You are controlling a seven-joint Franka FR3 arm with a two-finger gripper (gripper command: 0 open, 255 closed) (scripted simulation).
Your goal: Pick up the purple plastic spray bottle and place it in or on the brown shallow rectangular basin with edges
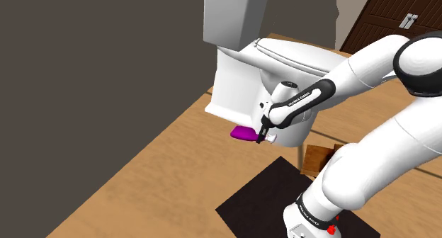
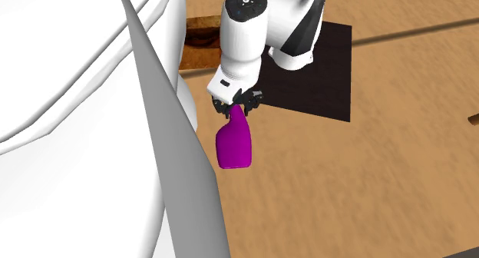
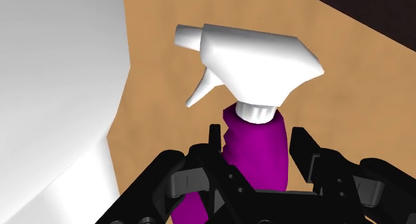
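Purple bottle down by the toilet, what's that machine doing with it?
A white robot arm has its black gripper closed around the purple spray bottle, fingers on either side of its body below the white trigger head. This is low over the wooden floor beside a white toilet. The brown basin sits back by the arm's base; the bottle is not there yet.

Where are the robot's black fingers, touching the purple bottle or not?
Touching. The wrist view shows the gripper with its fingers clasping the purple bottle at its neck from both sides, with no gap.
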